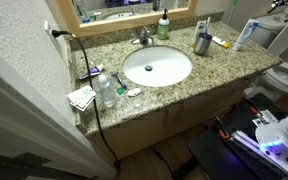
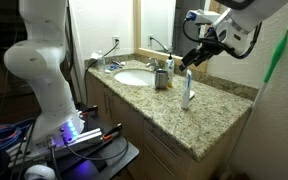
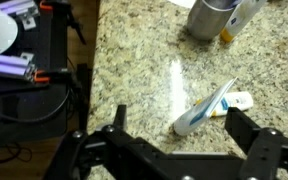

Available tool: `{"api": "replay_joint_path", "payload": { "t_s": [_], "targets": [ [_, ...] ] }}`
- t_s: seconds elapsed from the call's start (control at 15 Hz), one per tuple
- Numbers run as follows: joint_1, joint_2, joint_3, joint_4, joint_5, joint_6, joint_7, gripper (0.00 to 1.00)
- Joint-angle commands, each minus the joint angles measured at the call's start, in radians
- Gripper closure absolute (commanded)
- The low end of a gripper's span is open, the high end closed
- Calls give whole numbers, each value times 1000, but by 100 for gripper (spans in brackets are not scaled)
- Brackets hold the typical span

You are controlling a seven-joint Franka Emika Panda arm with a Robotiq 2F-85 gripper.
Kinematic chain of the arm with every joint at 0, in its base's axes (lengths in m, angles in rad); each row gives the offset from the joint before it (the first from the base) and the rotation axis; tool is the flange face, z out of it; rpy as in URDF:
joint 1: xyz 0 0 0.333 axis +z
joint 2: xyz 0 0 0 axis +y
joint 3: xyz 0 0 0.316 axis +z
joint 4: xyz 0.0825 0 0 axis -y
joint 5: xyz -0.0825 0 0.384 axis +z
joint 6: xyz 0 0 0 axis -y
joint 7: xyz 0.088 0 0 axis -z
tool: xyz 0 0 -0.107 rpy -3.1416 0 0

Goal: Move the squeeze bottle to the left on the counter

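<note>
Hovering over the counter (image 2: 216, 118), the pincer (image 2: 195, 56) was spread wide, holding and touching nothing. The squeeze bottle (image 2: 187, 88) stood upright below it, apart from its fingers, near the metal cup (image 2: 161, 78).

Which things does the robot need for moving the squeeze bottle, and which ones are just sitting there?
Needed for the job:
- squeeze bottle, standing on the counter
- counter
- gripper, open

Just sitting there:
- metal cup
- green soap bottle
- clear water bottle
- sink
</note>
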Motion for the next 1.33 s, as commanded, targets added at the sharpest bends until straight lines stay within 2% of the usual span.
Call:
{"api": "replay_joint_path", "payload": {
  "t_s": [0.0, 0.07, 0.13, 0.4, 0.8, 0.93, 1.0, 1.07, 1.27],
  "targets": [
    [-7, 90, 35, 61, 147, -28, 192, 0],
    [-5, 107, 40, 66, 187, -2, 249, 0],
    [-2, 62, 38, 29, 127, -9, 169, 0],
    [-1, 79, 42, 37, 134, -8, 183, 0],
    [7, 168, 63, 47, 174, 61, 248, 0],
    [2, 157, 67, 39, 151, 45, 232, 0],
    [3, 166, 68, 40, 153, 50, 234, 25],
    [0, 162, 66, 41, 151, 48, 232, 26],
    [2, 141, 56, 33, 133, 61, 229, 47]
  ]
}}
